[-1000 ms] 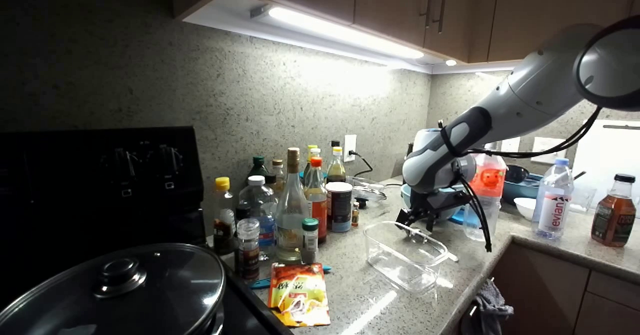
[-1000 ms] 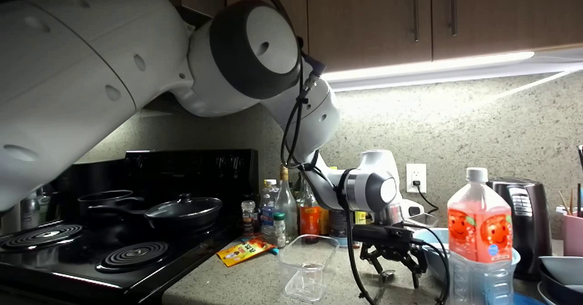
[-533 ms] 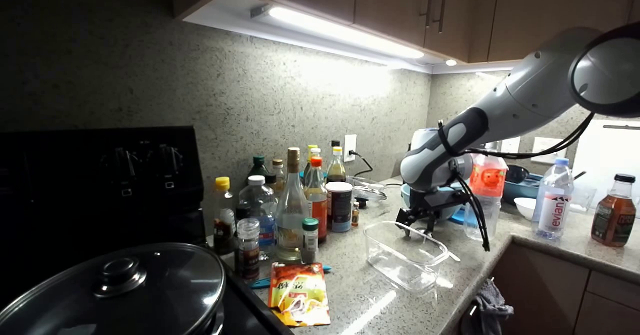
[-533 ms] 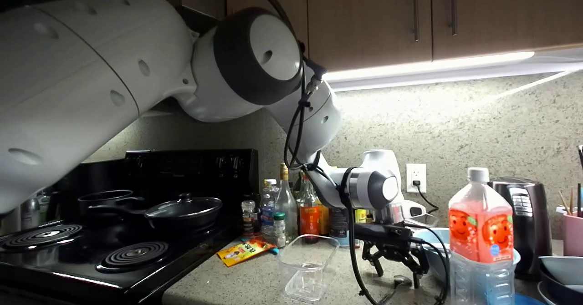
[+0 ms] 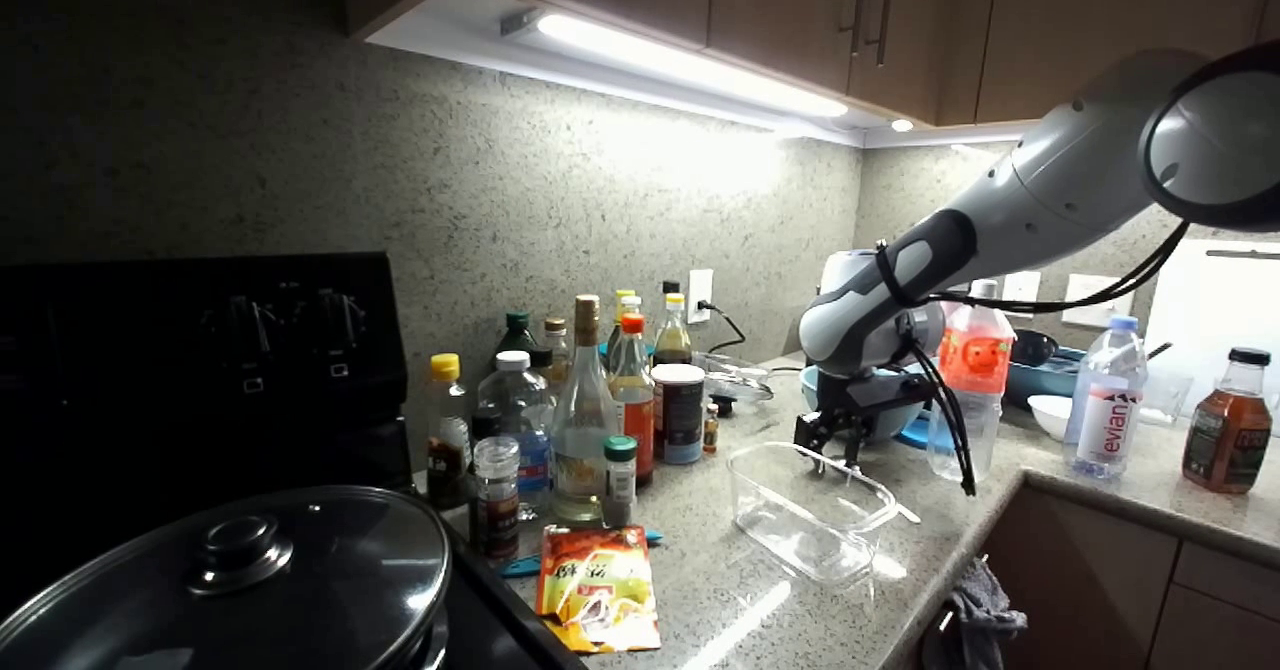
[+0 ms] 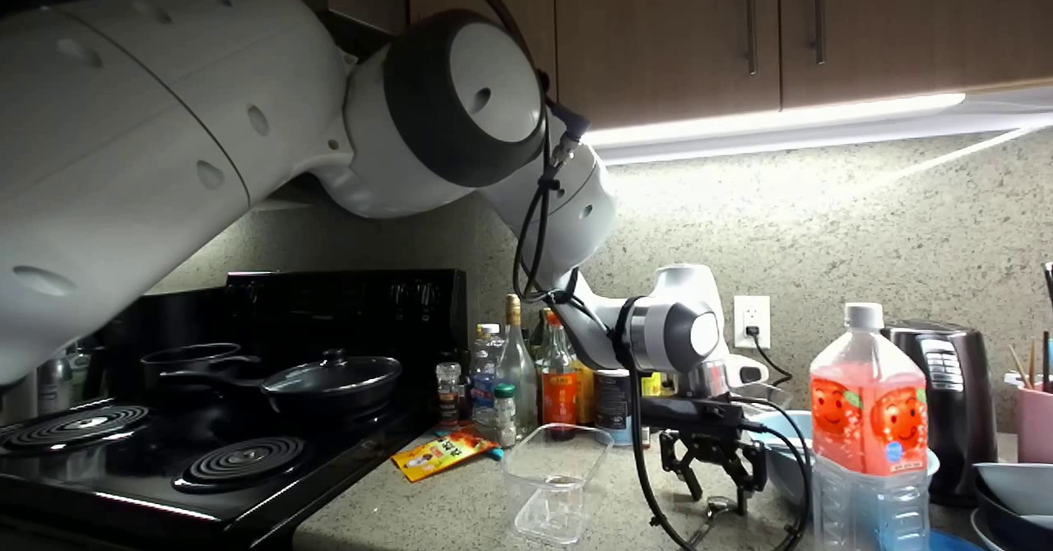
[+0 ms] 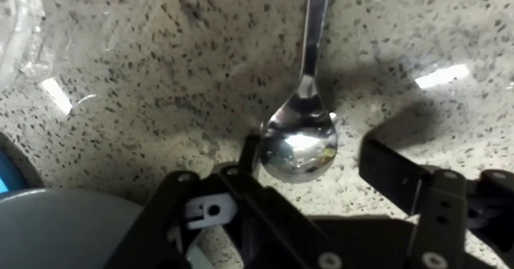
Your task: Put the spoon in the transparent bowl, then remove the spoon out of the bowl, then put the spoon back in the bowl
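Observation:
The silvery spoon (image 7: 299, 148) lies on the speckled counter in the wrist view, its handle pointing away from the gripper. It also shows in an exterior view (image 6: 717, 506). My gripper (image 7: 308, 146) is open, low over the counter, with one finger on each side of the spoon's head. The left finger (image 7: 249, 152) is right beside the spoon's edge; I cannot tell whether they touch. The right finger (image 7: 385, 172) stands apart from it. The gripper shows in both exterior views (image 5: 828, 450) (image 6: 719, 497). The transparent bowl (image 5: 790, 540) stands beside the gripper, also visible in an exterior view (image 6: 535, 493).
A light blue bowl (image 6: 786, 460) stands close behind the gripper, also in the wrist view (image 7: 68, 229). A large red-labelled bottle (image 6: 868, 419) stands near the arm. Several sauce bottles (image 5: 585, 430) line the wall, with a food packet (image 5: 598, 590) in front.
The spoon's head has shifted slightly to the right in an exterior view. My gripper has turned a little more upright and its fingertips stand slightly closer together there.

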